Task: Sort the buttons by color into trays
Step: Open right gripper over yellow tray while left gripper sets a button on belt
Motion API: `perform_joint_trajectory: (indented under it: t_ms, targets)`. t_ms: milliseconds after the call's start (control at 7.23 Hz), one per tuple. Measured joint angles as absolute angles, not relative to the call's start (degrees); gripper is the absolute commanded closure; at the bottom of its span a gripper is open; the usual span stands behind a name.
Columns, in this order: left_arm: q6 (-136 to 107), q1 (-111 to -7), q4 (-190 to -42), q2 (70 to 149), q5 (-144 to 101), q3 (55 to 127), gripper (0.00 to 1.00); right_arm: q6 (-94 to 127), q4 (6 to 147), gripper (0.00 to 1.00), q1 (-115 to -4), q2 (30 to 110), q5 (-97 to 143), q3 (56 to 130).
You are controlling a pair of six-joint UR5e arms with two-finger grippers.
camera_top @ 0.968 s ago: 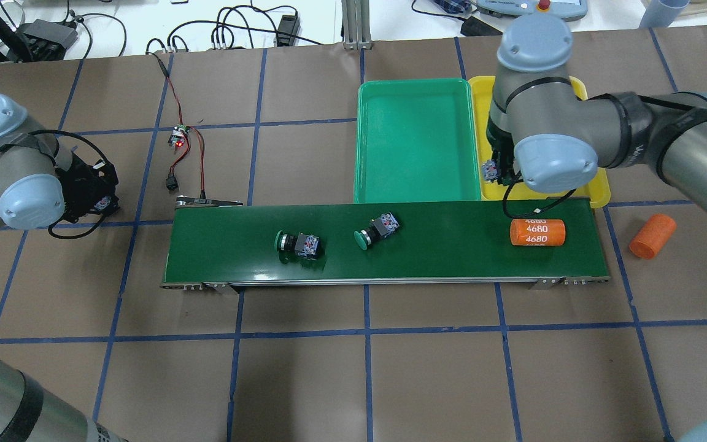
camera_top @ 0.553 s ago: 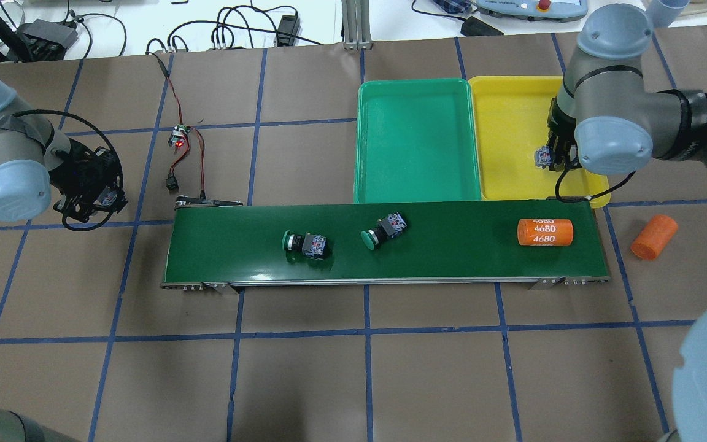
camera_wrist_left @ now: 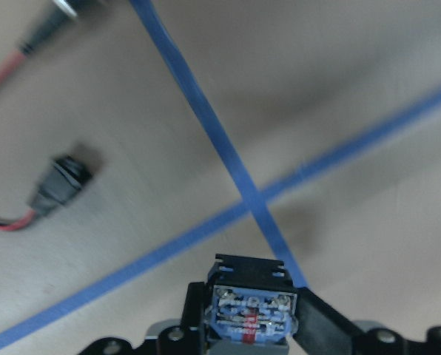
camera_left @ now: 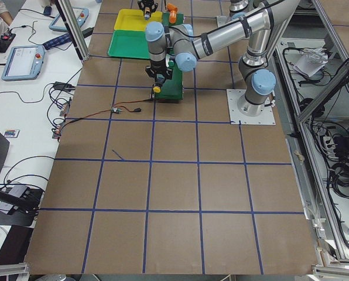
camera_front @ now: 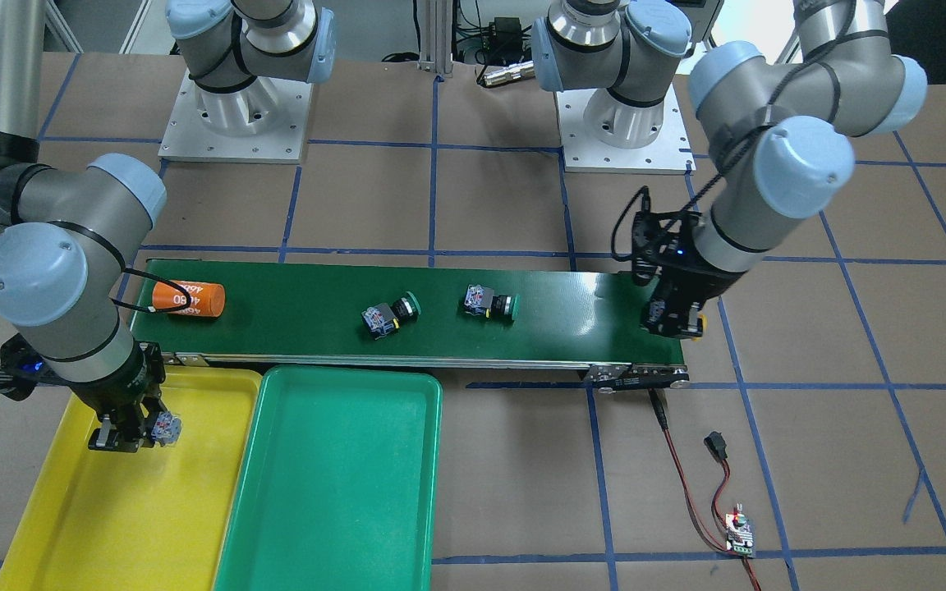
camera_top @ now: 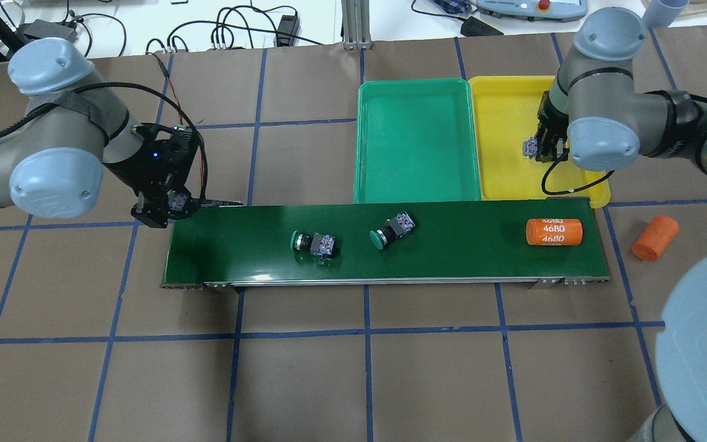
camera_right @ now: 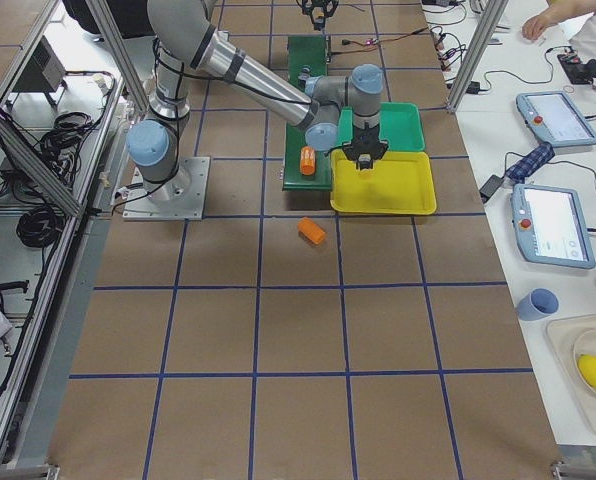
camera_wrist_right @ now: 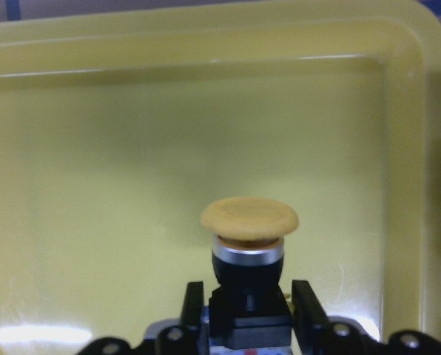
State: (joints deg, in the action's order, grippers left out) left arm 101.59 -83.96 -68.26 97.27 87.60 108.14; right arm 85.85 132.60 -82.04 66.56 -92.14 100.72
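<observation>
Two green buttons lie on their sides on the dark green conveyor belt. My left gripper hangs at the belt's left end, shut on a button whose yellow cap shows in the front view. Over the yellow tray my right gripper is shut on a yellow button, cap pointing away from the wrist. The green tray beside it holds nothing. In the front view the green buttons lie mid-belt.
An orange cylinder marked 4680 lies at the belt's right end, and a plain orange cylinder lies on the table beyond it. A small circuit board with red and black wires sits behind the belt's left end.
My left arm has swung right to the belt's left end with its button. The right gripper moved further in over the yellow tray with its button. The green buttons and the 4680 cylinder drifted right along the belt.
</observation>
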Motion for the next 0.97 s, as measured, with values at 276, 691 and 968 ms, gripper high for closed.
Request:
perform_joint_trajectory:
  t_ms: [276,691,968]
  targets:
    - [88.09,-91.33,-67.32,97.63,87.39,110.06,0.54,85.36,132.89,0.0,-82.77,66.28,-89.15,100.8]
    - [81.34,-93.28,-65.26,97.74,87.32,112.61,0.11,83.55,132.53,0.0,-83.69,67.78,-88.55,101.03]
    - [80.04,-93.09,-66.08,96.12,87.3,110.86,0.11,83.85,129.01,0.0,-86.62,71.24,-88.56,101.49]
